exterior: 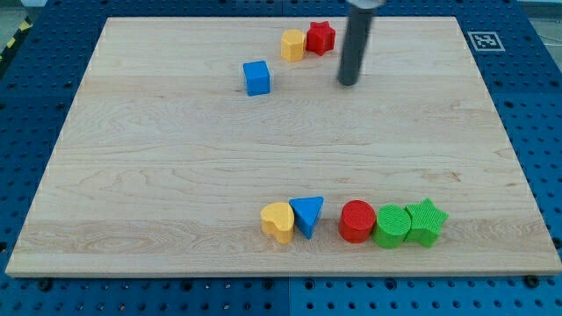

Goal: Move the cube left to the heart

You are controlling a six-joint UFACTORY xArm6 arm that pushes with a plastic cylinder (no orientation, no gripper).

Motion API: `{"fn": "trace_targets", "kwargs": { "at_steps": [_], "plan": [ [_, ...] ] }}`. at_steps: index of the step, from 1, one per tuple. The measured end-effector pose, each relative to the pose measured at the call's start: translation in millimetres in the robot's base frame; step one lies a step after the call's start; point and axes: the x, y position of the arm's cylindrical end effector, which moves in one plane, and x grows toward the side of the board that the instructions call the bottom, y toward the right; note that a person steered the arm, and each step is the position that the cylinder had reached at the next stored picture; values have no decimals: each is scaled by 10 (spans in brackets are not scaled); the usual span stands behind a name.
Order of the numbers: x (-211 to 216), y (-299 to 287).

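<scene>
A blue cube sits on the wooden board toward the view's top, left of centre. A yellow heart lies near the view's bottom, touching a blue triangle on its right. My tip is on the board at the view's top, well to the right of the blue cube and below-right of a red star. The tip touches no block.
A yellow block sits against the red star's left at the view's top. A red cylinder, a green cylinder and a green star stand in a row at the bottom right. A marker tag lies off the board's top right corner.
</scene>
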Motion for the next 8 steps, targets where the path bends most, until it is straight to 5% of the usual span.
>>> {"fn": "trace_targets", "kwargs": {
  "at_steps": [2, 5, 7, 8],
  "plan": [
    [145, -986],
    [12, -829],
    [-567, -1001],
    [-169, -1168]
  ]
}}
